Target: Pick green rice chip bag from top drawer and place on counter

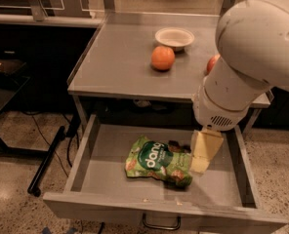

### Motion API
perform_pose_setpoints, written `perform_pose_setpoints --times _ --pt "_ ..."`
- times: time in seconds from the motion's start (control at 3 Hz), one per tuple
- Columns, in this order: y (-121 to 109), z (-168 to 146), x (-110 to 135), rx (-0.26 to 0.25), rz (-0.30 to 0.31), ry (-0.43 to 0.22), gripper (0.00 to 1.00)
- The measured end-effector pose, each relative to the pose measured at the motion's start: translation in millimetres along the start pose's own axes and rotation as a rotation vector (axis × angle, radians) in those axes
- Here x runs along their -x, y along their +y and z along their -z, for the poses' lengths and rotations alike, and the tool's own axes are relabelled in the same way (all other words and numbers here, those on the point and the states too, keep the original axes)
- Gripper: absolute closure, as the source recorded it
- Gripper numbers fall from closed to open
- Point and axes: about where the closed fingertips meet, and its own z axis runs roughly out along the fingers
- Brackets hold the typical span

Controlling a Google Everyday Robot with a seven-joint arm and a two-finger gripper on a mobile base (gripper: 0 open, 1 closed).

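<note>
**While the Bag Lies in the Open Drawer, the Tool Hangs at Its Right End**

Though the top drawer (84,152) stands well out from under the bench (115,57), the green rice chip bag (156,161) lies flat on its grey floor. It is roughly mid-drawer and slightly tilted, so its left end sits higher in view than its right. Its dark green circle with white "dang" lettering faces up.

The tool (199,165), a pale cream piece at the end of the white arm (247,57), hangs inside the drawer at the bag's right end and overlaps that edge in this view. Whether it touches the pouch cannot be told. The tool is wide open and does not have hold of anything. The arm's bulky white joint fills the upper right and hides part of the bench's right side.

On the bench, a shallow pale bowl (174,37) stands toward the back, with an orange (162,58) just in front of it. A reddish fruit (211,62) sits to the right, half hidden behind the arm. A small metal pull handle (161,223) hangs from the drawer's front. Speckled floor (17,189) surrounds the bench.
</note>
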Motion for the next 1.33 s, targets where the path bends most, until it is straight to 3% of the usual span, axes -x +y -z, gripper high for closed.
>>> perform_pose_setpoints --times 0.33,1.0,1.33 --pt "0 0 0 0.0 0.0 0.0 0.0" --pt "0 -81 9 0.039 -0.024 -0.024 0.0" --pt "-3 -111 12 0.083 -0.051 -0.03 0.0"
